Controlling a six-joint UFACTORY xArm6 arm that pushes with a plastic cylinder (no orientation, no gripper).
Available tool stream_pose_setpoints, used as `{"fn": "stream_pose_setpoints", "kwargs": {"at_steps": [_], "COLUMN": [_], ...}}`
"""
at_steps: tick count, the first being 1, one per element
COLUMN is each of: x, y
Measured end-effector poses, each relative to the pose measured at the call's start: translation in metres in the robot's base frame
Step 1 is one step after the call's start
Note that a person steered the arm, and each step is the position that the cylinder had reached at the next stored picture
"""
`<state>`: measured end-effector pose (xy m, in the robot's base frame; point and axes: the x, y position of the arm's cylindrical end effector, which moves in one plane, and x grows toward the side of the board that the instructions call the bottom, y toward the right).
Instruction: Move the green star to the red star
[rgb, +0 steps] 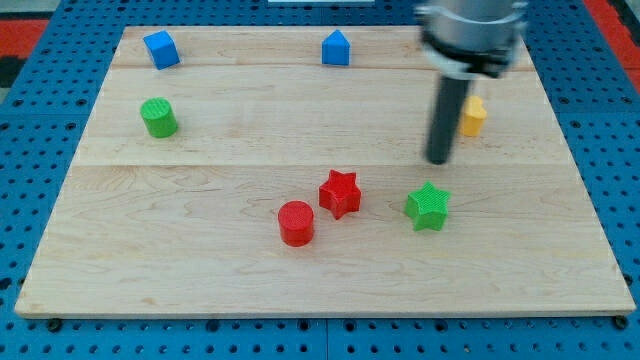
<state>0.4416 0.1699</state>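
Observation:
The green star (429, 206) lies on the wooden board toward the view's lower right. The red star (340, 192) lies to its left, a short gap between them. My tip (438, 160) is at the lower end of the dark rod, just above the green star in the view and slightly to its right, apart from it. The rod comes down from the arm's head at the view's top right.
A red cylinder (296, 222) stands just lower left of the red star. A yellow block (473, 116) sits right of the rod, partly hidden. A green cylinder (158, 117) is at left. Two blue blocks (160, 49) (336, 48) lie near the top edge.

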Motion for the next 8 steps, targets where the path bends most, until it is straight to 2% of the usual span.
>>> {"fn": "stream_pose_setpoints", "kwargs": {"at_steps": [1, 2, 3, 4, 6, 8], "x": [0.048, 0.095, 0.100, 0.096, 0.031, -0.012], "y": [0.040, 0.029, -0.017, -0.081, -0.053, -0.076]}}
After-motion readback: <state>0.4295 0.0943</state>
